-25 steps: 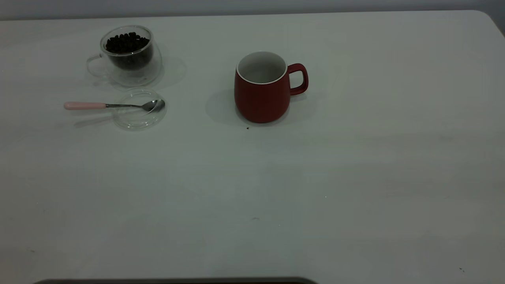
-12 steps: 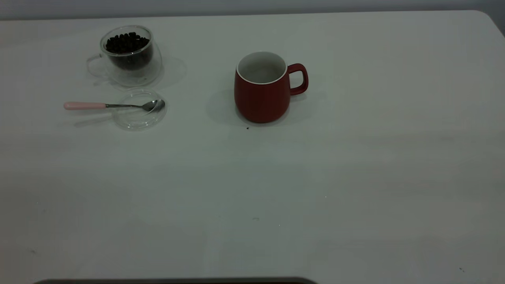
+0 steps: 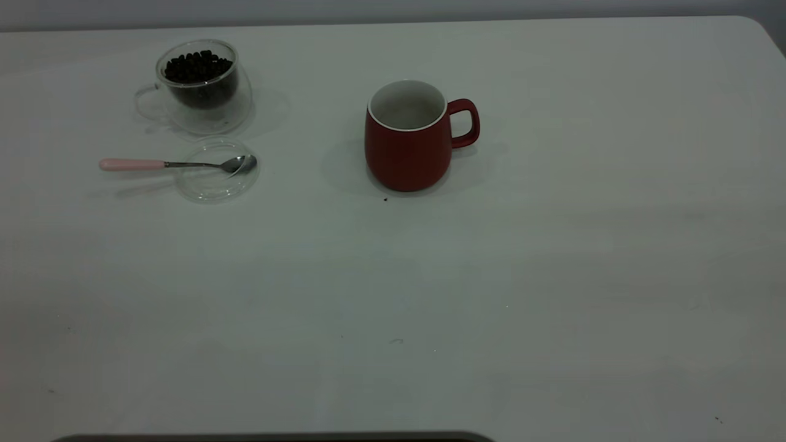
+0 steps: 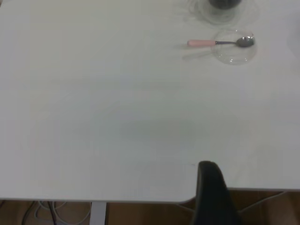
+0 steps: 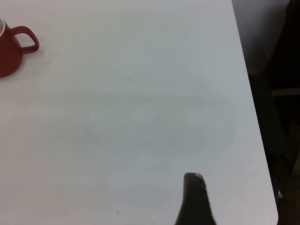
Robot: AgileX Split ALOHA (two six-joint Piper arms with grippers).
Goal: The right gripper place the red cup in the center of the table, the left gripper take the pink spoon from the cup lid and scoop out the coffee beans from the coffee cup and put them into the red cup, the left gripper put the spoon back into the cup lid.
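The red cup stands upright near the middle of the white table, its handle pointing right; it also shows far off in the right wrist view. At the back left the clear coffee cup holds the coffee beans. In front of it the pink spoon rests with its bowl on the cup lid and its handle sticking out left. Neither gripper appears in the exterior view. The left gripper hangs over the table's near edge, far from the spoon. The right gripper is far from the cup.
A small dark speck lies just in front of the red cup. The table's edge runs close beside the right gripper, with dark floor beyond. A dark strip borders the near side in the exterior view.
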